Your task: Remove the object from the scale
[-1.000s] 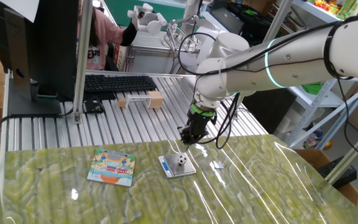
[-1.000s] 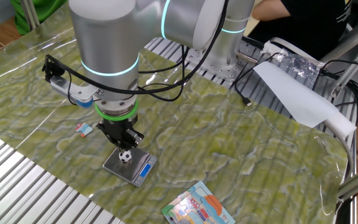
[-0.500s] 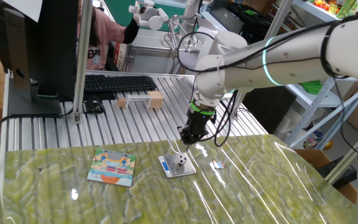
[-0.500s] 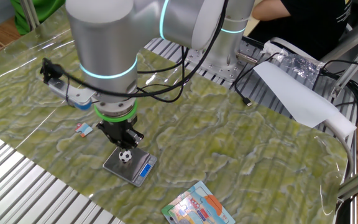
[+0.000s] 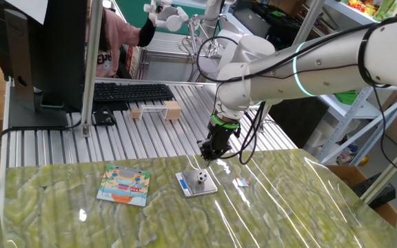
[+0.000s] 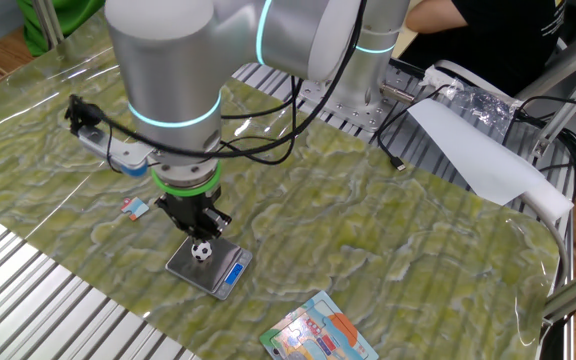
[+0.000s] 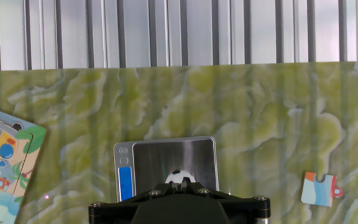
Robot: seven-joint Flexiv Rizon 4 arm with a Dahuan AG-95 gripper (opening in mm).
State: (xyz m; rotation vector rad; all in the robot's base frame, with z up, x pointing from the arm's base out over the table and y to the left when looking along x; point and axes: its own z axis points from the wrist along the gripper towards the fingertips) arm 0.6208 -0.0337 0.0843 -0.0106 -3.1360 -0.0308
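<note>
The object [image 5: 202,178], a tiny white ball with black patches, rests on the silver platform of the scale [image 5: 194,184], toward the edge of the platform that lies under the hand. In the hand view the object [image 7: 178,177] shows just above the dark body of the gripper [image 7: 179,186], partly hidden by it, so it sits directly below the jaws. The jaws point straight down and are closed together with nothing between them; the ball is not held. In the other fixed view the gripper [image 6: 196,232] hangs just over the object [image 6: 201,251], and whether the tips touch it cannot be told.

The scale [image 6: 208,268] lies flat, its blue-edged display strip at the end away from the hand. A small white-blue puzzle piece [image 7: 319,189] lies near the scale on one side, and a colourful illustrated card [image 5: 124,185] lies well apart on the other side.

All of this rests on a green marbled mat [image 5: 288,207] covering the near part of the table [image 5: 150,138], whose bare part is ribbed metal. On that ribbed part stand a black keyboard [image 5: 129,91], a dark monitor [image 5: 54,55] and a small frame with wooden blocks [image 5: 155,109]. Shelving [image 5: 364,103] stands behind the arm.
</note>
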